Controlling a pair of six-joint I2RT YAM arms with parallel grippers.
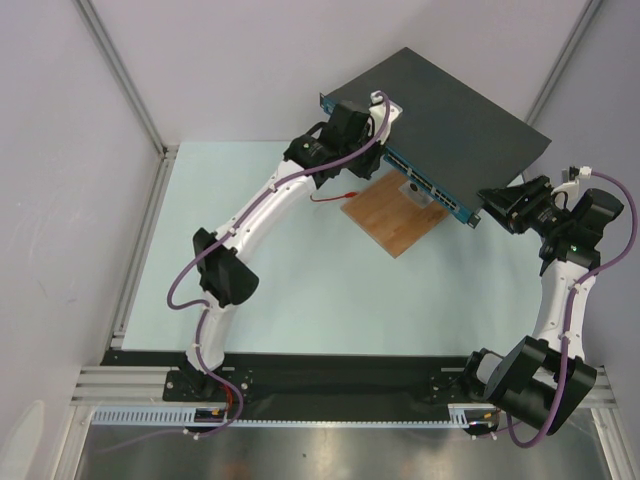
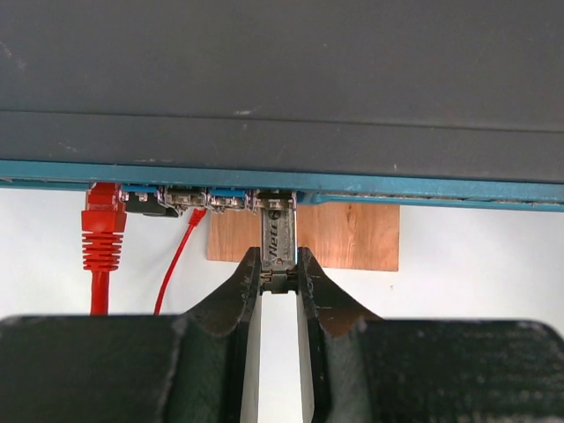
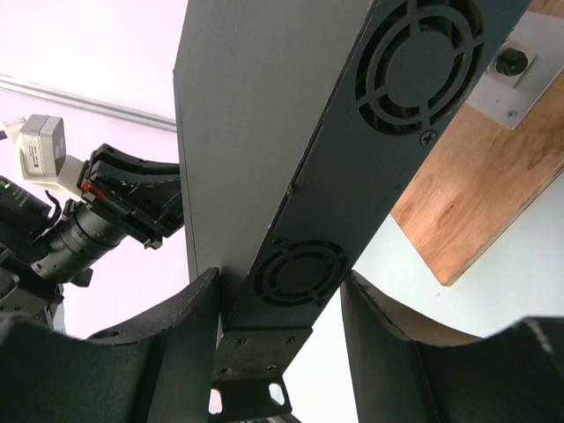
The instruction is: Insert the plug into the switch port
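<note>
Left wrist view: the left end effector [image 2: 279, 264] is pinched shut on the plug [image 2: 278, 240], a small metal module with lettering on its face. It sits dead centre of the frame. The plug's nose is up at the switch [image 2: 282, 88], right at a port in the blue front edge, and it looks just entered. Most of its body shows below the edge, so I'd call it started but not seated. Further left along that row a red cable [image 2: 103, 238] is already plugged in, with a thinner red lead beside it. The board [image 2: 352, 233] lies behind the plug.

Over on the right wrist view, the right end effector [image 3: 282, 300] straddles the switch's fan end, one finger against each face. I read that as a bracing grip.

From the top view the switch sits tilted across the upper right, partly over the board, held up well above the pale surface [image 1: 300, 280].

What's left, by my reckoning: push the plug fully home, then let go.
</note>
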